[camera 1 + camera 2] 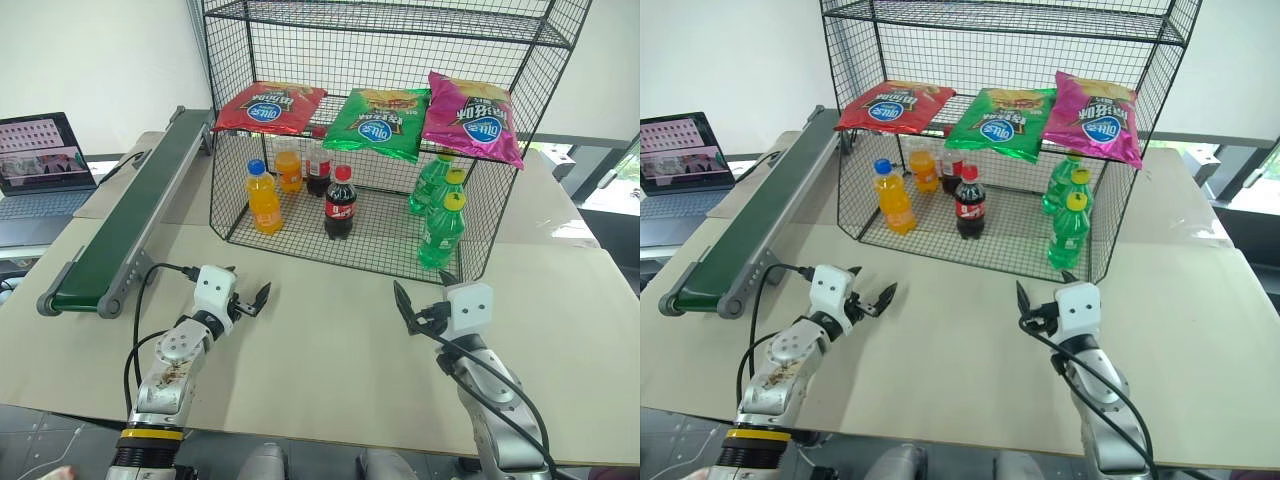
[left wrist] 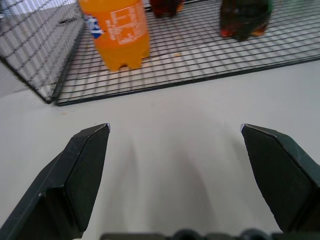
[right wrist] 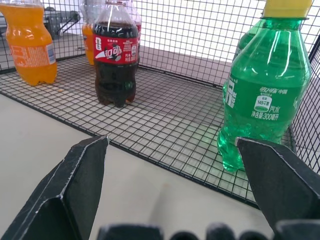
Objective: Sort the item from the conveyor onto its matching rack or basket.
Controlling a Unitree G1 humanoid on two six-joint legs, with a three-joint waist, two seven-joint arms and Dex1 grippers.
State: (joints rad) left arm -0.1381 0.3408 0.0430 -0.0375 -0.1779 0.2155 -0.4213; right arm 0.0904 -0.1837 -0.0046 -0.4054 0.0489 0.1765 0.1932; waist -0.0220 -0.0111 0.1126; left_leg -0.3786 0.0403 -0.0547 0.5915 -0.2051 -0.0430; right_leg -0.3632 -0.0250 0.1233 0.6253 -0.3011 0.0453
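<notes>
The red bag [image 1: 270, 107] is lying on the rack [image 1: 345, 130] shelf, beside the green bag [image 1: 380, 124], and the belt [image 1: 135, 215] is looking bare. Both grippers are hovering over the table [image 1: 320, 330].

The left gripper [image 2: 175, 131] is spreading wide, facing an orange bottle [image 2: 117, 32].

The right gripper [image 3: 172, 142] is spreading wide too, probably holding nothing, near a green bottle.

The red chip bag [image 1: 271, 107] is glossy, crinkly foil; the rack [image 1: 400, 45] is thin black wire. The bench [image 1: 330, 330] looks matt and smooth; the bottles [image 3: 265, 95] are shiny plastic.
</notes>
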